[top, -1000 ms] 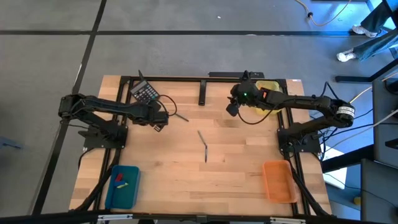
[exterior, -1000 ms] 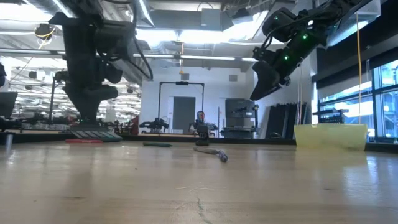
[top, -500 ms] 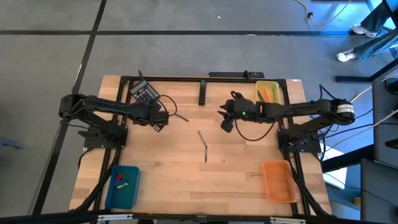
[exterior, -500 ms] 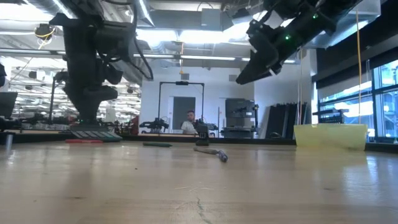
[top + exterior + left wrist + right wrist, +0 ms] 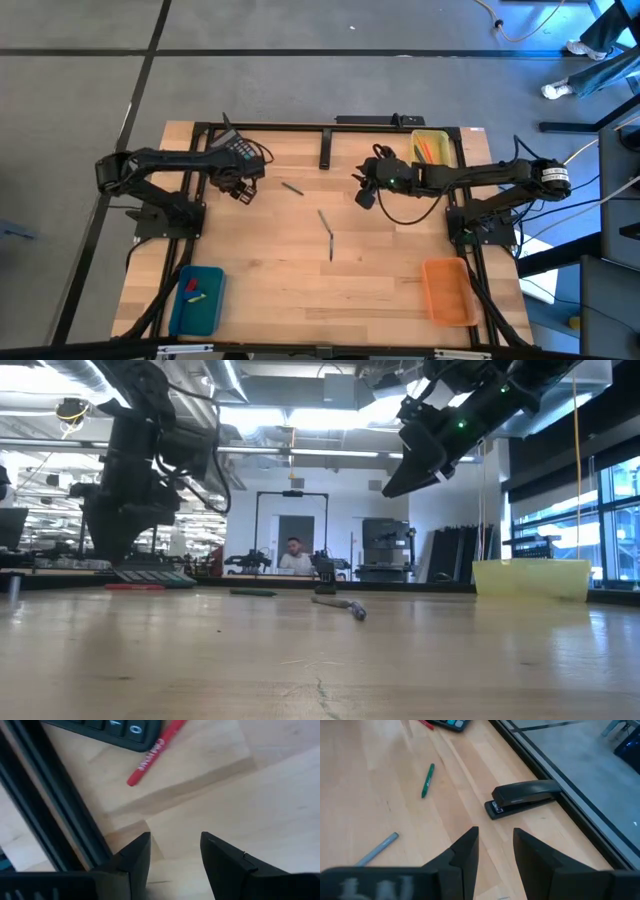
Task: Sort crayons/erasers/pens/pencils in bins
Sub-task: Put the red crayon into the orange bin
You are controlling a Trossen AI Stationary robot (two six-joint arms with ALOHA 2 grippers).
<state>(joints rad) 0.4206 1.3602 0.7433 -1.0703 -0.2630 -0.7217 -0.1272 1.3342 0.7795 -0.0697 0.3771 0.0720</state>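
Tools apart above bare surface [image 5: 300, 280]
Left tool [image 5: 238, 187] by calculator [image 5: 233, 148], right tool [image 5: 362, 192] mid-surface; both gape empty.

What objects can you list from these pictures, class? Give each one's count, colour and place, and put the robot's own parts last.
table: one, light wood, under everything.
bins: three; teal near-left corner, orange near-right corner, yellow far-right.
crayons: a few, orange and green, in the yellow bin.
calculator: one, black, far-left.
red crayon: one, beside the calculator.
stapler: one, black, far edge.
green pen: one, mid-table.
grey sticks: two, table centre.
left pincer: open, empty, near the calculator.
right pincer: open, empty, raised near the stapler.
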